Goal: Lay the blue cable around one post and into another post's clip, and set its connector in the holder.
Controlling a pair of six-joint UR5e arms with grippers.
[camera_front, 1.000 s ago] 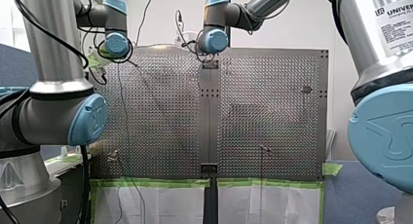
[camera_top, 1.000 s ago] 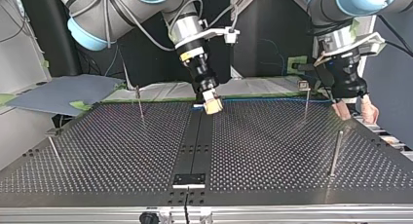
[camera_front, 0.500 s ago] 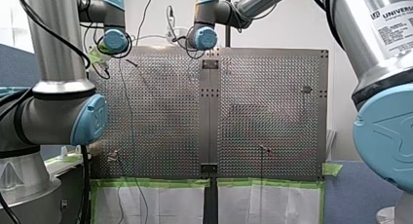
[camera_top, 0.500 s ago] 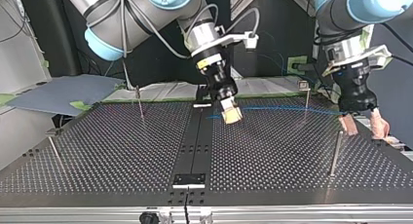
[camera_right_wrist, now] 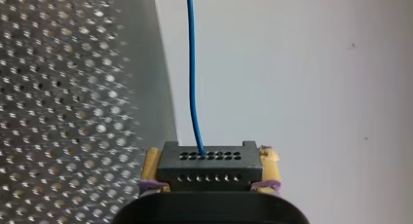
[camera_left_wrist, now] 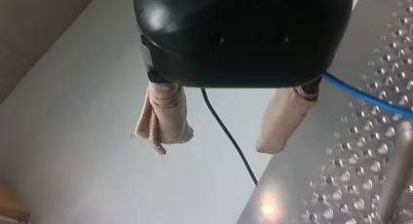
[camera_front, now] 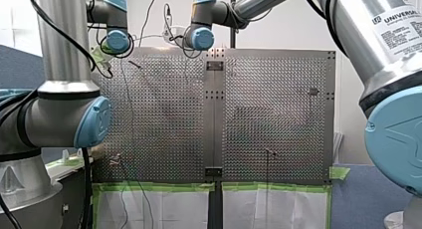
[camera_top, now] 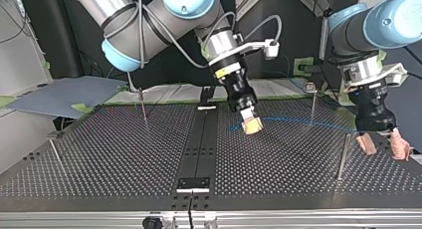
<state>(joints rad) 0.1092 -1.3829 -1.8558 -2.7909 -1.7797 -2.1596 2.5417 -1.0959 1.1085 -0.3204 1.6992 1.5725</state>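
Observation:
In the right wrist view my right gripper (camera_right_wrist: pixel 208 158) is shut on a black connector (camera_right_wrist: pixel 208 168), squeezed between its yellow pads (camera_right_wrist: pixel 152 163). The blue cable (camera_right_wrist: pixel 191 68) leaves the connector and runs straight ahead past the plate's edge. In the top view that gripper (camera_top: pixel 251 125) hangs just above the perforated table, right of the centre strip. The blue cable (camera_top: pixel 293 121) trails from there toward my left gripper (camera_top: pixel 383 145), passing the foot of a clip-topped post (camera_top: pixel 312 102). My left gripper (camera_left_wrist: pixel 221 136) is open with nothing between its beige pads (camera_left_wrist: pixel 163 119); the cable (camera_left_wrist: pixel 370 100) passes beside it.
Thin posts stand at the top view's right (camera_top: pixel 342 157), back left (camera_top: pixel 143 104) and far left (camera_top: pixel 54 152). A black bracket (camera_top: pixel 193 184) sits on the centre strip near the front edge, a second one (camera_front: pixel 215 65) at the strip's other end. A black wire (camera_left_wrist: pixel 229 136) hangs below my left gripper.
My right gripper has carried the connector toward the top view's right and nearer the camera, off the centre strip. My left gripper has shifted right and lower in that view. The cable trails along.

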